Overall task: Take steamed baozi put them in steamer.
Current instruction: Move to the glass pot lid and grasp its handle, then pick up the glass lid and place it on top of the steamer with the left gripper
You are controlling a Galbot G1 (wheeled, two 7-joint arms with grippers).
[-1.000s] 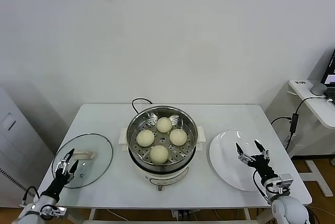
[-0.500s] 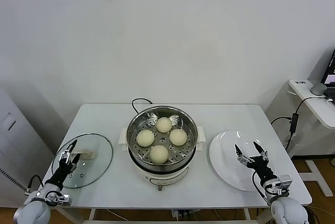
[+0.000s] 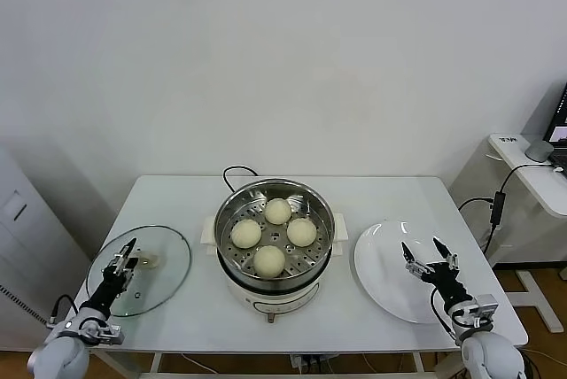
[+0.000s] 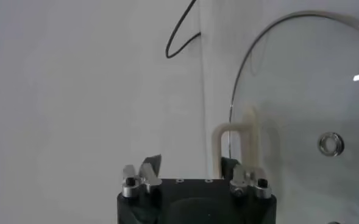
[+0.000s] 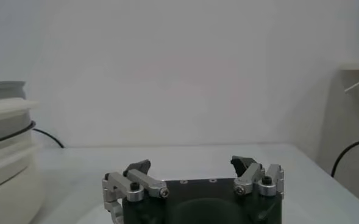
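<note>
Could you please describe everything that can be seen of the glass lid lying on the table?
The glass lid is a round, flat, clear disc with a thin metal rim, a pale arched handle at its middle and a small metal-ringed vent hole. It lies flat at the table's near left corner, apart from the steamer. The left gripper hangs over its middle, jaws either side of the handle, with no visible contact.
</note>
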